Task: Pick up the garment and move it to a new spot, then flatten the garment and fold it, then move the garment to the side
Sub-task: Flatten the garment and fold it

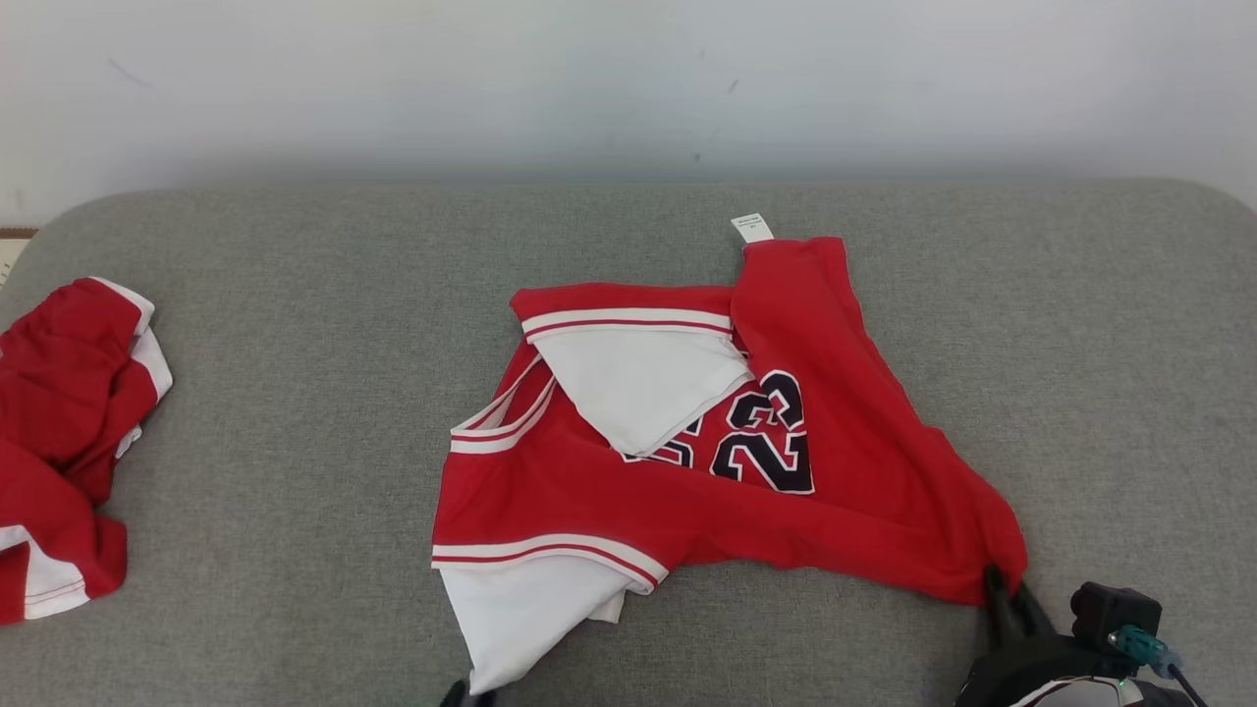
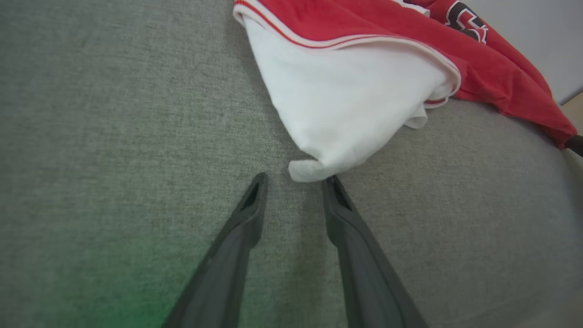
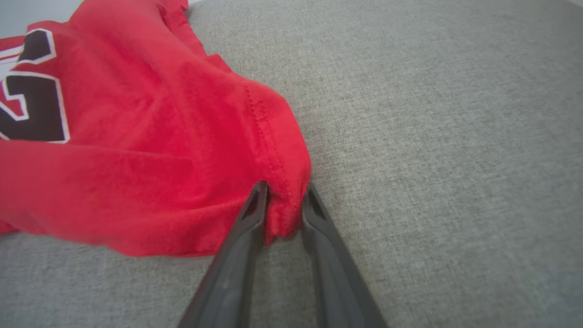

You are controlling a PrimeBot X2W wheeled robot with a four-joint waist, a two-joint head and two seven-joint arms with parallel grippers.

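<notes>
The garment (image 1: 746, 462), a red jersey with black numerals, lies crumpled in the middle of the grey surface, a white panel folded over its chest. Its small white label (image 1: 752, 228) sticks out at the far edge. My right gripper (image 1: 1004, 589) is at the garment's near right corner. In the right wrist view its fingers (image 3: 259, 205) pinch the red hem (image 3: 284, 200) between them. My left gripper (image 2: 295, 180) stands open at the near white corner (image 2: 309, 169), whose tip lies just between the fingertips. In the head view those fingertips (image 1: 462, 695) peek in at the bottom edge.
A smaller red garment with white panels (image 1: 59, 442) lies bunched at the left edge. The grey padded surface (image 1: 295, 295) stretches wide on all sides of the jersey, with a pale wall behind it.
</notes>
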